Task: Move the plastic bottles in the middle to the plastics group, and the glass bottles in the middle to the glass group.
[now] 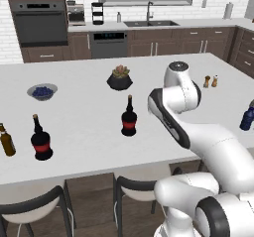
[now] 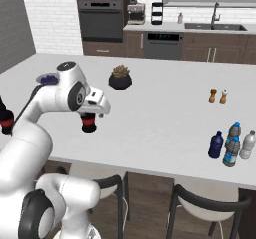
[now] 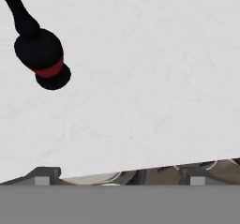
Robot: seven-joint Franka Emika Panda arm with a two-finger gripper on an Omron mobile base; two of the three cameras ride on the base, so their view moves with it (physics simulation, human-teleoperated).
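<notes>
The pincer [image 2: 101,109] hangs wide open and empty off to one side of the mid-tabletop [image 1: 89,117] black bottle [image 1: 129,117], which looks heavy, rigid, smooth and breakable glass, best taken around its squat red-banded body rather than the slim neck.

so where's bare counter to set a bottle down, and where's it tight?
Free: the wide stretch between the middle black bottle and the shakers, and the patch between the plant pot and the blueberry bowl. Crowded: the plastic bottles bunched at the right, and the left edge around the amber bottle and second black bottle.
</notes>
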